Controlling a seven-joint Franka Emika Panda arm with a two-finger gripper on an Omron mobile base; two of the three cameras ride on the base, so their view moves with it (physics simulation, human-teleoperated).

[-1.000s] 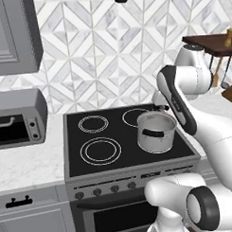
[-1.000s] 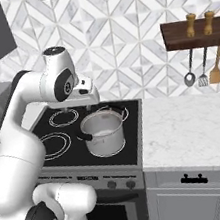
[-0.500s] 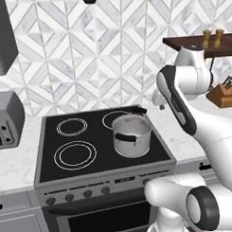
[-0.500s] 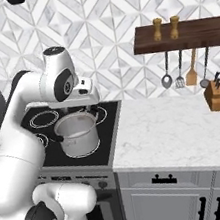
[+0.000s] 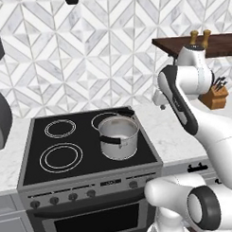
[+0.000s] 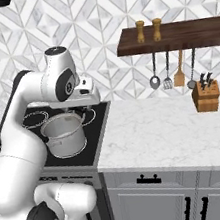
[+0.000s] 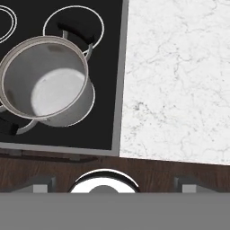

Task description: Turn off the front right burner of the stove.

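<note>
The front right burner lies under the pot (image 5: 118,136) on the stove (image 5: 92,184), so its ring is almost fully hidden. The end effector (image 7: 113,183) hangs high above the seam between the black glass and the marble table (image 6: 175,126). Its fingertips (image 7: 40,182) stand wide apart with nothing between them.

The main risk, as I judge it, is the wrong knob. The row of small dark knobs (image 5: 133,184) sits low on the front panel, the knobs look alike, and no marking can be read from here. A second risk is the way down: the arm must descend past the stove edge, and the pot handle (image 5: 122,110) is near this path, so a careless swing could push the pot. Also, if the base stops too far right, the knobs would be an awkward reach.

Compared with half a second ago, the whole picture has slid — the stove is now further left in both base views and the knife block (image 6: 205,97) has come further in. This is the base driving, not the things moving; the pot keeps its place on the glass and the arm keeps its pose
</note>
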